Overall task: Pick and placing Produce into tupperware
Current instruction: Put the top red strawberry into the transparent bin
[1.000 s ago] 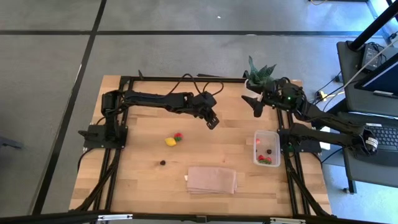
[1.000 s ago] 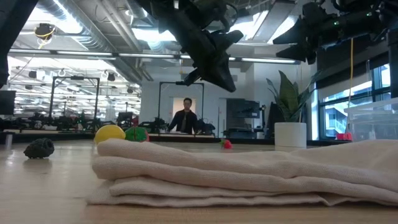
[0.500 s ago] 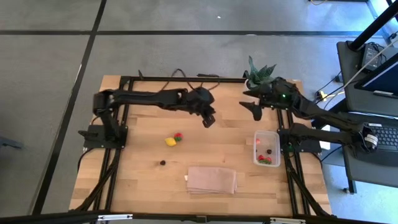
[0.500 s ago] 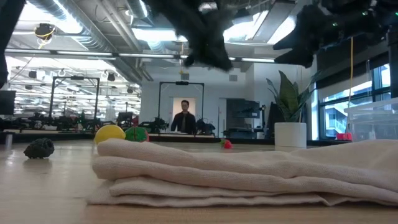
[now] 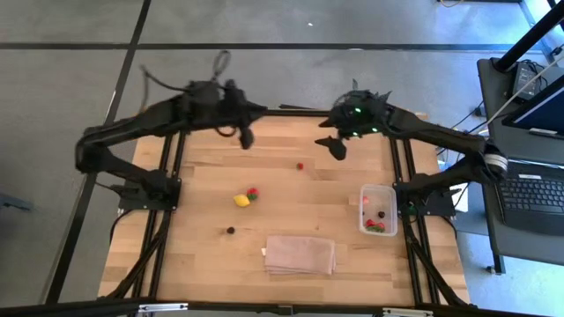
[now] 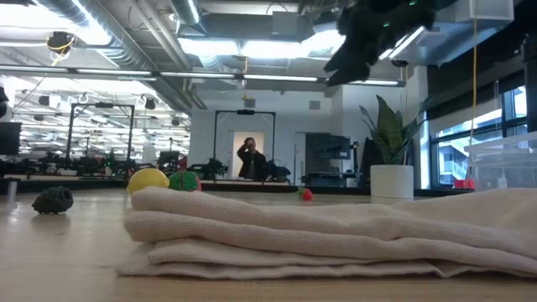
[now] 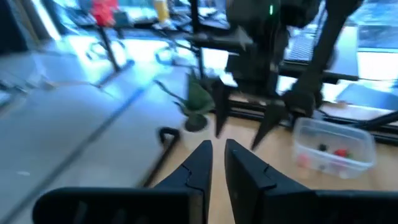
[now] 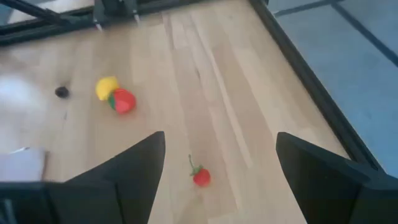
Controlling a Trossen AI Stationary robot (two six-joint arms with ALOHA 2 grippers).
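Your right gripper (image 5: 333, 146) hangs above the far middle of the table with its fingers (image 8: 134, 163) spread wide and nothing between them. Almost under it lies a small red piece with a stem (image 8: 200, 177), alone on the bare wood. Your left gripper (image 5: 246, 135) is up at the far edge, left of centre; its fingers (image 7: 202, 163) are drawn nearly together and hold nothing.

Farther out, toward the middle of the table, a yellow piece (image 5: 241, 201) and a red-and-green piece (image 5: 253, 194) sit touching, and a dark berry (image 5: 231, 230) lies nearer, a little apart. The tupperware (image 5: 378, 211) stands at the right edge with a few pieces already inside.

These pieces look light and hard (toy plastic, I would guess), and rounded, so they will likely roll or squirt out if pinched off-centre. Take the red one across its widest part, not by the thin stem. The container looks light too, so it could slide if nudged.
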